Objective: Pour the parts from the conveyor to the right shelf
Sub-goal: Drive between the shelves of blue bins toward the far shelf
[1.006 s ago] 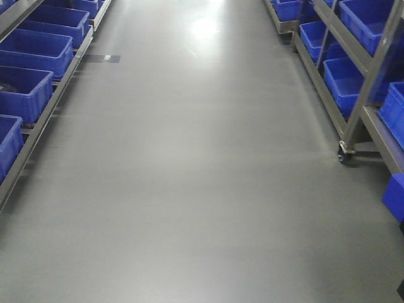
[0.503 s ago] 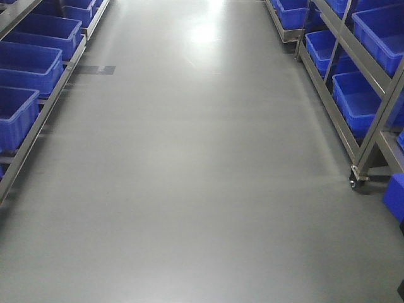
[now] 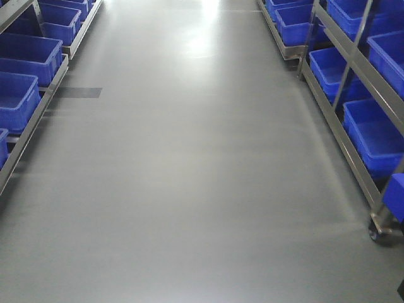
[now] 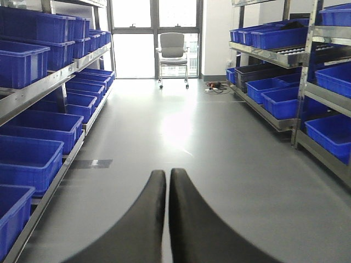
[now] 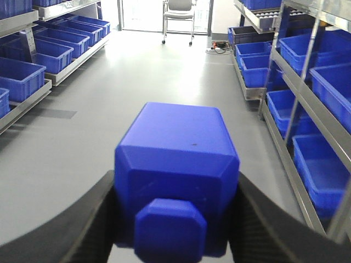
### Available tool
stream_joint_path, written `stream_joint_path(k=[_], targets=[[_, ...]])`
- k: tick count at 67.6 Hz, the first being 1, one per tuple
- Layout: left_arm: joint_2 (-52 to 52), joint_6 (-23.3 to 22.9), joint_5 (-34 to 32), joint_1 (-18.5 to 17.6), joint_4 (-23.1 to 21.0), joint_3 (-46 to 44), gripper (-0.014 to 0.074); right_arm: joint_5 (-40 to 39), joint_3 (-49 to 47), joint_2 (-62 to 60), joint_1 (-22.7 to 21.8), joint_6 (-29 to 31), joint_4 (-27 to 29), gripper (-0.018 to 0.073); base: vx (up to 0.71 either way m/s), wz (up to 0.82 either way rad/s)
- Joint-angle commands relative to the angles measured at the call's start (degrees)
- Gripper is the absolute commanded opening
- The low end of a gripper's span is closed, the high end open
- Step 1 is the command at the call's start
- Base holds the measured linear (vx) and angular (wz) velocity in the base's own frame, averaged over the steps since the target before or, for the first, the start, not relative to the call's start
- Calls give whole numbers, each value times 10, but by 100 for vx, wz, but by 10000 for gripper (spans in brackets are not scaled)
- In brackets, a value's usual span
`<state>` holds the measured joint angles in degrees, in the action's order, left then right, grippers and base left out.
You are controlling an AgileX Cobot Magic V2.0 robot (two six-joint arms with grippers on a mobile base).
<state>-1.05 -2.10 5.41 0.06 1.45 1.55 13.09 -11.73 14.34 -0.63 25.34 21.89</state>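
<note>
**Carrying the blue block (image 5: 175, 148) toward the right shelf (image 5: 312, 82)**

Clamped in the right claw (image 5: 175, 183) across flat side faces, above the aisle floor (image 5: 98, 104). Looks rigid, light and glossy, so probably slippery; best gripped on those flats, never the knob (image 5: 170, 227). Shows the left claw (image 4: 167, 176) clenched on nothing.

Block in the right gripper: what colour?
Bright blue all over, knob included. The block shows best in the right wrist view, held between dark fingers.
</note>
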Motion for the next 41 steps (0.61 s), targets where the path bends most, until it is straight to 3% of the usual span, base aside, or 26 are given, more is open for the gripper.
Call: stream_joint_path(k=[1, 41], targets=[[-3, -4, -42, -2, -4, -11, -6, -44, -15, 5, -1, 5, 1, -1, 68, 6], [-3, -4, -42, -2, -4, -11, -6, -44, -15, 5, -1, 5, 1, -1, 69, 4]])
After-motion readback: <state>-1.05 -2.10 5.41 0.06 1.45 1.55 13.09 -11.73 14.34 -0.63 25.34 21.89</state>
